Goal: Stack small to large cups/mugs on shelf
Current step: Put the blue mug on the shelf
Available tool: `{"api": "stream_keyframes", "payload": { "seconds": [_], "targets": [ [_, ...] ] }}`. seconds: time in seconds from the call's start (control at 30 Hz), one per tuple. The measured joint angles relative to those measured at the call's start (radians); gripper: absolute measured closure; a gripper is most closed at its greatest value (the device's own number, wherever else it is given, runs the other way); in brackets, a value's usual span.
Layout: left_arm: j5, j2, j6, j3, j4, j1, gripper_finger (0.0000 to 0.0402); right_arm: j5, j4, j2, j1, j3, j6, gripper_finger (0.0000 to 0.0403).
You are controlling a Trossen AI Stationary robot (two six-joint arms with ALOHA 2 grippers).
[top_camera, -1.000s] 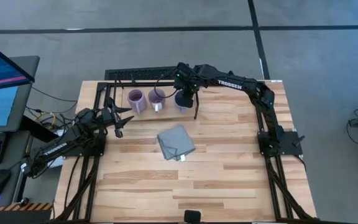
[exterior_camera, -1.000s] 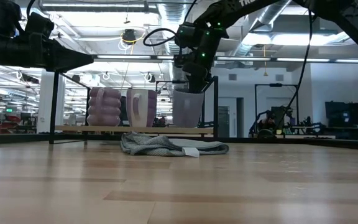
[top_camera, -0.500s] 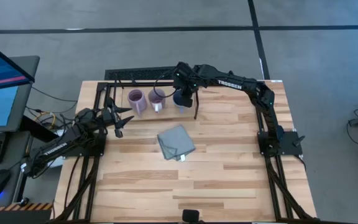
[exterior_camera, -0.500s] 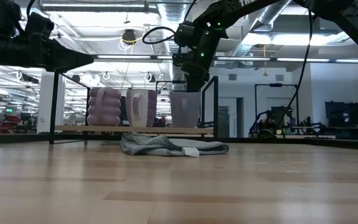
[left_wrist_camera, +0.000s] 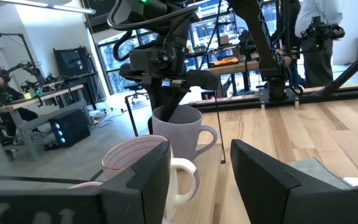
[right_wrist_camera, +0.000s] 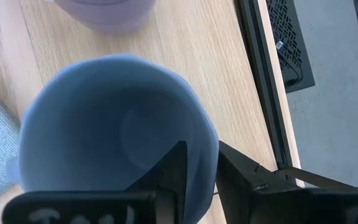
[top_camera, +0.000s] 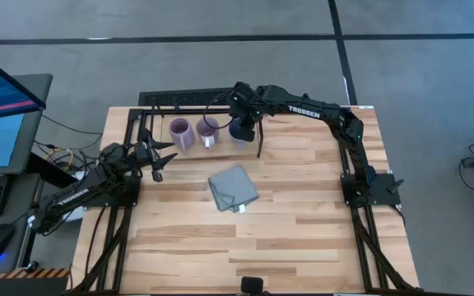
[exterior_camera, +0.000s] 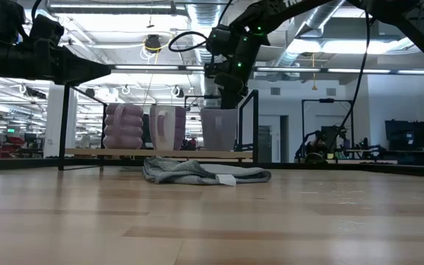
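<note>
Three mugs stand in a row, bottoms on the shelf board [exterior_camera: 124,153]: the light purple mug [top_camera: 179,134], the darker purple mug with a white handle [top_camera: 208,130], and the blue-grey mug [top_camera: 239,132]. My right gripper [top_camera: 241,122] is over the blue-grey mug [exterior_camera: 219,129] and shut on it. My left gripper [top_camera: 156,161] hangs open and empty above the table, near the shelf's left end; its wrist view shows the darker purple mug [left_wrist_camera: 135,165] and the blue-grey mug [left_wrist_camera: 179,127]. My right gripper holds the blue-grey mug by its rim [right_wrist_camera: 201,134] on the far side. One finger [right_wrist_camera: 173,168] is inside the mug and one [right_wrist_camera: 241,177] outside, the wall pinched between them. The fingers come from above, pointing down. The mug stands upright on the shelf board.
A folded grey-blue cloth [top_camera: 233,187] lies on the tabletop just in front of the shelf. The shelf's upright black divider [exterior_camera: 255,125] stands close to the right of the blue-grey mug. Black rods [top_camera: 142,123] frame the shelf's left end. The near tabletop [top_camera: 262,238] is bare wood.
My right gripper has moved a little toward the table's left edge with the blue-grey mug. The mug was tilted and has come upright, closer to the darker purple mug. It has kept still for the last half second.
</note>
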Motion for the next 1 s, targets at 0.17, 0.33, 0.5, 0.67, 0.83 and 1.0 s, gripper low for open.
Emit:
{"api": "stream_keyframes", "payload": {
  "seconds": [0.17, 0.33, 0.5, 0.67, 0.83, 1.0],
  "targets": [
    [0.000, 0.000, 0.000, 0.000, 0.000, 0.000, 0.0240, 0.000, 0.002, 0.000, -0.001, 0.000, 0.000, 0.0305],
    [0.000, 0.000, 0.000, 0.000, 0.000, 0.000, 0.0240, 0.000, 0.005, 0.000, 0.000, 0.000, 0.000, 0.0305],
    [0.000, 0.000, 0.000, 0.000, 0.000, 0.000, 0.0240, -0.001, 0.014, 0.000, 0.000, 0.000, 0.000, 0.0305],
    [-0.001, 0.000, 0.000, 0.000, 0.000, 0.000, 0.0240, -0.001, 0.018, 0.000, 0.000, -0.001, 0.000, 0.0305],
    [-0.001, 0.000, 0.000, 0.000, 0.000, 0.000, 0.0240, -0.001, 0.018, 0.000, 0.000, -0.001, 0.000, 0.0305],
    [-0.002, 0.000, 0.000, 0.000, 0.000, 0.000, 0.0240, -0.001, 0.018, 0.000, 0.000, -0.001, 0.006, 0.0299]
  ]
}}
